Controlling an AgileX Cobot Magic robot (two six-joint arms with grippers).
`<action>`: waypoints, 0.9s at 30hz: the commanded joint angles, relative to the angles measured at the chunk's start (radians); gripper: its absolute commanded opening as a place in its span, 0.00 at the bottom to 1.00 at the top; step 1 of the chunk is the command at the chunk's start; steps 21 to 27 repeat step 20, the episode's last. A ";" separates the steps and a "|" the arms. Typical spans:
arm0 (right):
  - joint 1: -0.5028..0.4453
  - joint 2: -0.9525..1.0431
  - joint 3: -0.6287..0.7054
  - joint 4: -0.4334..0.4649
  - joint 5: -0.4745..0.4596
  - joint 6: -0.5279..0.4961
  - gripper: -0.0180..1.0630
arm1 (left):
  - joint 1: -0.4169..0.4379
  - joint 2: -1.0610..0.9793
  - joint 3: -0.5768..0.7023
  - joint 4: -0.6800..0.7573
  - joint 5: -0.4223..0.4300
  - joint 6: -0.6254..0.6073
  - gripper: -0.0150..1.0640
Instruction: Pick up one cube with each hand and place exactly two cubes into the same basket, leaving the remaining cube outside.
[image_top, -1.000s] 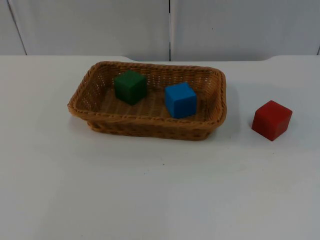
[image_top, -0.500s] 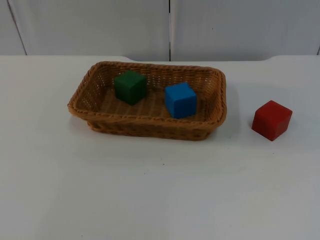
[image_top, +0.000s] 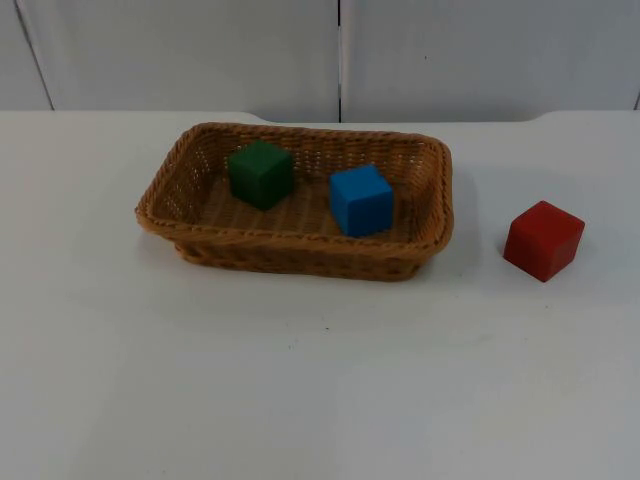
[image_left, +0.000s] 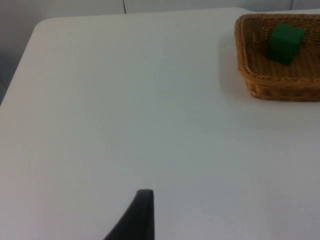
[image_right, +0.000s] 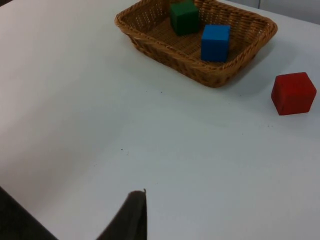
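White table (image_top: 300, 380) meets the grey partition wall (image_top: 200, 50) behind. We see the wicker basket (image_top: 300, 250) with its long axis running left to right; inside sit the green cube (image_top: 261, 174) and the blue cube (image_top: 361, 200), apart. Just beside, on its right, the red cube (image_top: 543, 240) stands outside. Of both grippers the fingers are open.

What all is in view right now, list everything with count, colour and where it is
basket: one, brown wicker, on the table, mid-left
green cube: one, green, inside the basket, left part
blue cube: one, blue, inside the basket, right of the green cube, apart from it
red cube: one, red, on the table right of the basket, outside it
table: one, white
partition wall: one, grey, behind the table
left gripper fingertip: black, over bare table, waiting
right gripper fingertip: black, over bare table, waiting
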 joint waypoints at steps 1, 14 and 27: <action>-0.032 -0.002 0.004 0.002 -0.005 0.000 0.99 | 0.004 -0.005 0.004 0.000 -0.001 -0.006 0.99; -0.328 -0.002 0.004 0.002 -0.007 0.000 0.99 | 0.004 -0.005 0.004 0.000 -0.001 -0.006 0.99; -0.427 -0.002 0.004 0.002 -0.007 0.000 0.99 | 0.004 -0.005 0.004 0.000 -0.001 -0.006 0.99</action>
